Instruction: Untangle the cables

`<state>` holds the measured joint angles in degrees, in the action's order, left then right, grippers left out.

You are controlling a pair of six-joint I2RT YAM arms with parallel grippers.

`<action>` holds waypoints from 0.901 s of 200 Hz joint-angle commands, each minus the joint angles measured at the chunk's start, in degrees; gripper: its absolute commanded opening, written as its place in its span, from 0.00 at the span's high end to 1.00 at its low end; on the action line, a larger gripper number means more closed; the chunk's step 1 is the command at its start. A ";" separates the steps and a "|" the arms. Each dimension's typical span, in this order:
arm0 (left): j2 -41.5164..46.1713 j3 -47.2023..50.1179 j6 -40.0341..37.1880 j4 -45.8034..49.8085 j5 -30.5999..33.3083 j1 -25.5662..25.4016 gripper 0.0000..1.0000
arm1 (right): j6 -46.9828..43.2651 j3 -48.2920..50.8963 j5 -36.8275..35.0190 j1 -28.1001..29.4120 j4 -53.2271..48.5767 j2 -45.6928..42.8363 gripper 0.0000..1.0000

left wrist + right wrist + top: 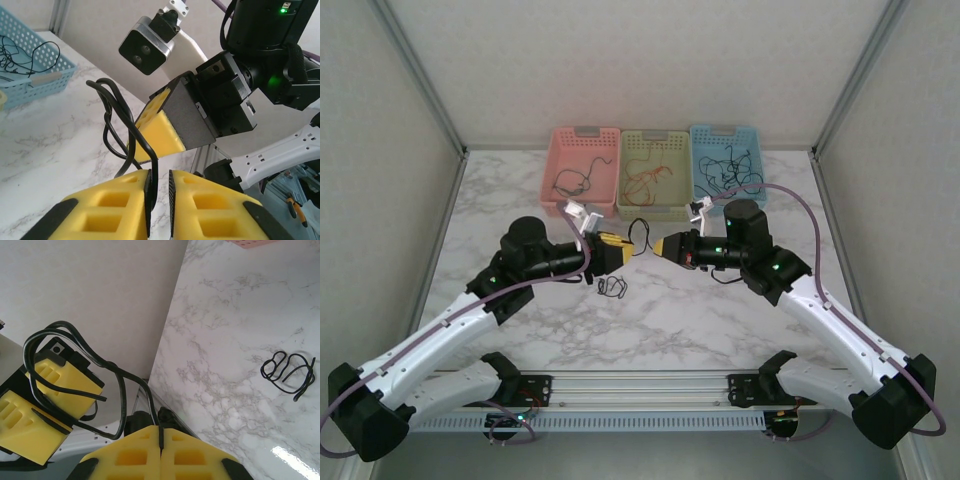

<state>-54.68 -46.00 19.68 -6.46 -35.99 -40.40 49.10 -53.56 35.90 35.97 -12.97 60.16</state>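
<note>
A black cable (pixel 640 235) hangs in loops above the table between my two grippers, which face each other tip to tip. My right gripper (pixel 661 247) (pixel 161 432) is shut on one end of it. My left gripper (pixel 620 244) (pixel 160 176) has its jaws narrowed around another strand (pixel 150 150). That strand rests against the left pad, and a slit of daylight shows before the right pad. A second black cable (pixel 611 287) (pixel 287 371) lies coiled on the marble below the left gripper. More cables lie in the baskets.
Three baskets stand in a row at the back: pink (pixel 560 150), green (pixel 628 150) and blue (pixel 752 150) (pixel 50 82). White walls close in the left, right and back. The arm rail runs along the near edge (pixel 640 385).
</note>
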 commanded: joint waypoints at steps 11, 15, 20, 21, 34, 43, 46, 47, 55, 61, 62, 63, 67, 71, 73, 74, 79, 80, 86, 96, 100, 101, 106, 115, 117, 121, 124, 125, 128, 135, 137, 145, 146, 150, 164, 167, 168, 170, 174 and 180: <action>1.15 0.55 -0.96 -5.02 -3.76 -0.47 0.90 | -0.50 0.30 0.31 -0.28 1.04 0.50 1.00; 1.07 0.55 -0.88 -5.28 -3.86 -0.47 0.92 | -0.59 0.23 0.34 -0.26 0.94 0.57 1.00; 1.06 0.55 -0.79 -5.45 -3.92 -0.47 0.94 | -0.67 0.17 0.45 -0.28 0.93 0.67 1.00; 1.06 0.56 -0.79 -5.47 -3.92 -0.47 0.94 | -0.72 0.15 0.47 -0.28 0.93 0.66 1.00; 1.00 0.56 -0.96 -5.80 -4.52 -0.47 0.97 | -0.74 0.21 0.66 -0.24 1.02 0.86 1.00; 0.82 0.54 -0.96 -5.97 -4.98 -0.47 1.00 | -0.84 0.27 0.73 -0.28 1.02 0.94 1.00; 0.76 0.57 -0.96 -6.01 -5.11 -0.46 1.00 | -0.90 0.29 0.80 -0.27 1.06 0.99 1.00; 0.73 0.56 -0.96 -6.02 -5.09 -0.46 1.00 | -0.92 0.30 0.82 -0.28 1.08 1.00 1.00; 0.64 0.64 -0.96 -5.76 -5.02 -0.47 1.00 | -0.89 0.38 0.84 -0.28 1.18 1.09 1.00; 0.58 0.11 -1.36 -3.93 -4.03 -0.47 1.00 | -0.94 0.39 0.63 -0.23 1.11 1.09 1.00; 0.51 -0.06 -1.51 -3.48 -3.84 -0.47 1.00 | -0.98 0.39 0.60 -0.26 1.11 1.10 1.00; 0.48 -0.23 -1.59 -2.99 -3.66 -0.47 1.00 | -1.00 0.39 0.54 -0.27 1.11 1.10 1.00; 0.34 -0.85 -2.41 -0.80 -2.80 -0.47 1.00 | -1.09 0.39 0.22 -0.28 0.95 0.99 1.00; 0.09 -1.75 -3.07 1.73 -1.80 -0.47 0.96 | -1.30 0.31 -0.15 -0.23 0.73 1.01 1.00; -0.02 -2.06 -3.44 2.70 -1.17 -0.47 0.93 | -1.34 0.19 -0.42 -0.25 0.51 1.01 1.00; -0.05 -2.29 -3.61 3.57 -0.87 -0.47 0.92 | -1.44 0.20 -0.54 -0.26 0.41 0.97 1.00; -0.31 -3.74 -4.13 7.35 1.46 -0.47 0.83 | -1.80 0.06 -1.25 -0.28 -0.13 0.87 1.00; -0.37 -4.01 -4.21 8.14 2.03 -0.47 0.81 | -1.89 0.05 -1.39 -0.28 -0.26 0.85 1.00; -0.64 -5.76 -4.23 13.03 5.93 -0.47 0.61 | -2.42 -0.05 -2.55 -0.27 -0.98 0.67 1.00; -1.14 -8.47 -3.74 20.43 11.74 -0.38 0.48 | -3.40 -0.49 -5.51 -0.28 -2.66 0.15 1.00; -1.27 -9.20 -3.62 22.80 12.93 -0.38 0.45 | -3.93 -0.62 -6.57 -0.27 -3.38 0.00 1.00; -1.25 -9.38 -3.57 23.28 13.08 -0.38 0.44 | -4.10 -0.64 -6.95 -0.28 -3.55 -0.07 1.00; -1.31 -10.04 -3.04 25.38 14.16 -0.38 0.42 | -4.82 -0.85 -8.69 -0.28 -4.36 -0.32 1.00; -0.90 -10.72 -1.05 28.14 16.44 -0.42 0.39 | -6.03 -0.93 -12.34 -0.28 -5.51 -0.61 1.00; -0.75 -10.85 -0.52 28.64 16.77 -0.39 0.39 | -6.32 -0.93 -13.16 -0.26 -5.84 -0.65 1.00; -0.52 -10.94 0.49 29.48 17.25 -0.38 0.39 | -6.75 -0.93 -14.79 -0.23 -6.31 -0.82 1.00; -0.38 -10.95 1.32 29.88 17.41 -0.46 0.39 | -7.19 -0.93 -15.98 -0.27 -6.43 -0.85 1.00; -0.32 -11.00 1.58 29.99 17.43 -0.46 0.39 | -7.27 -0.93 -16.40 -0.23 -6.51 -0.84 1.00; -0.19 -10.96 2.50 30.35 17.50 -0.47 0.39 | -7.69 -0.81 -17.57 -0.23 -6.55 -0.89 1.00; 0.22 -10.88 5.14 30.61 17.76 -0.51 0.38 | -8.64 -0.63 -20.07 -0.28 -6.55 -0.87 1.00; 0.28 -10.85 5.93 30.56 17.90 -0.54 0.38 | -8.86 -0.59 -20.76 -0.24 -6.56 -0.91 1.00; 0.46 -10.45 8.80 30.08 18.13 -0.75 0.38 | -9.91 -0.41 -22.67 -0.28 -6.45 -0.60 1.00; 0.41 -10.35 9.11 29.96 18.09 -0.78 0.38 | -9.99 -0.36 -22.82 -0.28 -6.36 -0.54 1.00; 0.30 -10.11 10.13 29.61 18.04 -1.01 0.38 | -10.59 -0.25 -23.11 -0.26 -5.97 -0.44 1.00; -0.69 -9.99 10.89 29.12 18.61 -2.27 0.38 | -12.40 0.50 -23.41 -0.04 -4.02 -0.05 1.00; -0.93 -9.99 10.59 28.96 18.90 -2.66 0.38 | -12.72 0.68 -23.58 0.01 -3.81 -0.11 1.00; -0.94 -9.99 10.49 28.87 18.96 -2.75 0.38 | -12.81 0.71 -23.68 0.04 -3.72 -0.03 1.00; -1.13 -9.99 10.23 28.72 19.21 -2.93 0.38 | -12.98 0.80 -23.75 0.13 -3.57 0.00 1.00; -1.40 -9.99 9.70 28.43 19.67 -3.16 0.38 | -13.23 1.02 -23.83 0.13 -3.33 0.04 1.00; -1.88 -10.07 9.03 28.01 19.99 -3.36 0.37 | -13.67 1.32 -23.70 0.16 -2.80 0.12 1.00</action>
<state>-55.42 -55.53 26.50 20.47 -19.22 -42.06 39.88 -53.52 16.43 35.99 -17.87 60.42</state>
